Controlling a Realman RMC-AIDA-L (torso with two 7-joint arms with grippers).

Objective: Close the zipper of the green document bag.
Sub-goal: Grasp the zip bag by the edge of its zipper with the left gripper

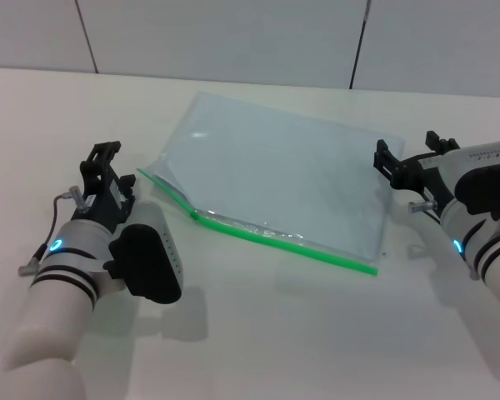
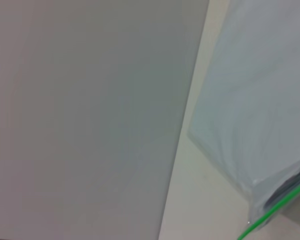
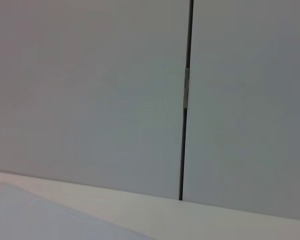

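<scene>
The green document bag (image 1: 275, 171) lies flat on the white table in the head view, a pale translucent pouch. Its zipper (image 1: 283, 237) is a bright green strip along the near long edge. At the strip's left end the bag mouth gapes a little. My left gripper (image 1: 105, 160) hovers open just left of that end, apart from the bag. My right gripper (image 1: 408, 154) hangs open beside the bag's right edge, holding nothing. The left wrist view shows the bag (image 2: 260, 100) and a short piece of the zipper (image 2: 270, 216). A corner of the bag (image 3: 40, 217) shows in the right wrist view.
The white table (image 1: 258, 333) stretches bare in front of the bag. A panelled wall (image 1: 233, 37) with dark seams (image 3: 185, 125) rises behind the table's far edge.
</scene>
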